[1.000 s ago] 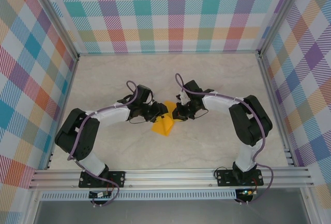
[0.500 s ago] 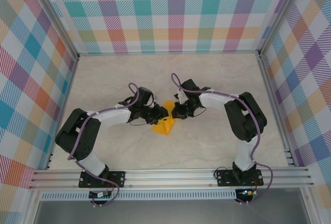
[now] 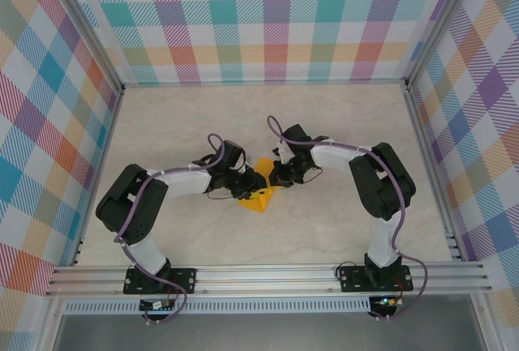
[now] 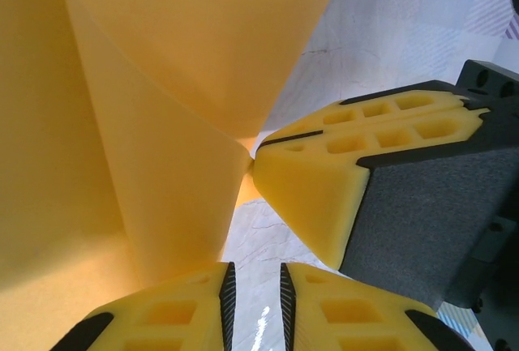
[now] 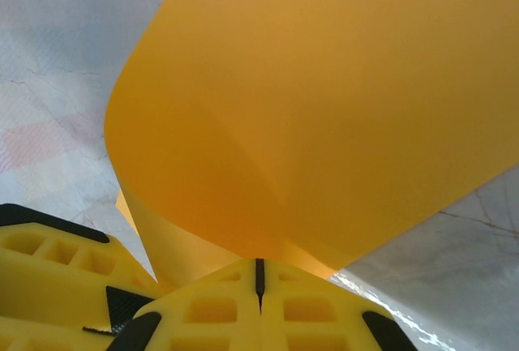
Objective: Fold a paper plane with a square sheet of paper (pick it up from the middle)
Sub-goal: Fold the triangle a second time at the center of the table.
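The left gripper (image 3: 250,182) reaches to the middle of the table (image 3: 162,124), its jaws a narrow slit apart (only bare tabletop shows in the gap). Just beside it, the square sheet of paper (image 3: 260,199) curls upward. The right gripper (image 3: 275,177) has its fingers pressed together, pinching the sheet's bend.

A lab test cell: aluminium frame (image 3: 268,276), plaid backdrop walls (image 3: 268,19).
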`<act>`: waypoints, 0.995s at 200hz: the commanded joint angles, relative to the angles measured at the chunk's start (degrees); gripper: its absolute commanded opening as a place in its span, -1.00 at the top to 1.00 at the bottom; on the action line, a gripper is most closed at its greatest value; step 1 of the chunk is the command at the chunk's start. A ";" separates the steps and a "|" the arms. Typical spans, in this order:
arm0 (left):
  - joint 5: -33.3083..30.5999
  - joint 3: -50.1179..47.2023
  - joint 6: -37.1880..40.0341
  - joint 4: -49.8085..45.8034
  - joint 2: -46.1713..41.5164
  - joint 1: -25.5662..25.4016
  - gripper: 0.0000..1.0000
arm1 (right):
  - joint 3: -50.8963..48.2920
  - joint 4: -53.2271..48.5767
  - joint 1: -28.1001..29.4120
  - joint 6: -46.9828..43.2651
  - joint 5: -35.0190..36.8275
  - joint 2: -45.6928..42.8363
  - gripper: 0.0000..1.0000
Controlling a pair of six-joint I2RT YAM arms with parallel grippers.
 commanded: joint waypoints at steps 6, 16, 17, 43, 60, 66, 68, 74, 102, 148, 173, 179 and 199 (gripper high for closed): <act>1.16 0.02 -0.12 0.94 1.44 -0.56 0.53 | 1.95 -1.23 0.38 -1.86 0.42 1.15 0.97; 1.13 -0.08 -0.11 0.95 1.59 -0.56 0.54 | 2.08 -1.31 0.44 -1.94 0.68 1.24 0.97; 1.08 -0.11 -0.12 0.95 1.59 -0.56 0.54 | 2.08 -1.35 0.41 -1.94 0.69 1.25 0.97; 1.04 -0.28 -0.13 1.04 2.10 -0.59 0.54 | 2.50 -1.59 0.39 -2.07 0.90 1.60 0.97; 0.98 -0.39 -0.15 1.06 2.25 -0.56 0.54 | 2.78 -1.71 0.39 -2.13 0.90 1.96 0.97; 0.94 -0.36 -0.19 1.04 2.32 -0.56 0.54 | 2.83 -1.66 0.43 -2.17 1.01 1.96 0.97; 0.94 -0.34 -0.15 1.04 2.30 -0.61 0.54 | 2.86 -1.68 0.39 -2.13 1.04 2.02 0.97; 0.86 -0.37 -0.21 1.04 2.42 -0.57 0.54 | 2.92 -1.79 0.38 -2.18 1.04 2.07 0.97; 0.78 -0.58 -0.17 1.04 2.52 -0.61 0.54 | 3.18 -1.89 0.38 -2.21 1.10 2.40 0.97; 1.23 -0.65 -0.07 1.05 2.41 -0.65 0.54 | 2.89 -2.60 0.42 -2.26 -0.01 2.27 0.97; 2.02 -0.88 -0.18 1.69 1.75 -0.65 0.54 | 1.92 -2.34 0.40 -2.34 -1.47 1.58 0.96; 2.18 -0.89 -0.21 1.88 1.48 -0.65 0.54 | 1.67 -2.35 0.40 -2.47 -1.49 1.45 0.96; 2.95 -1.40 -0.45 2.88 0.51 -0.74 0.54 | 1.38 -2.38 0.38 -2.55 -1.26 1.38 0.96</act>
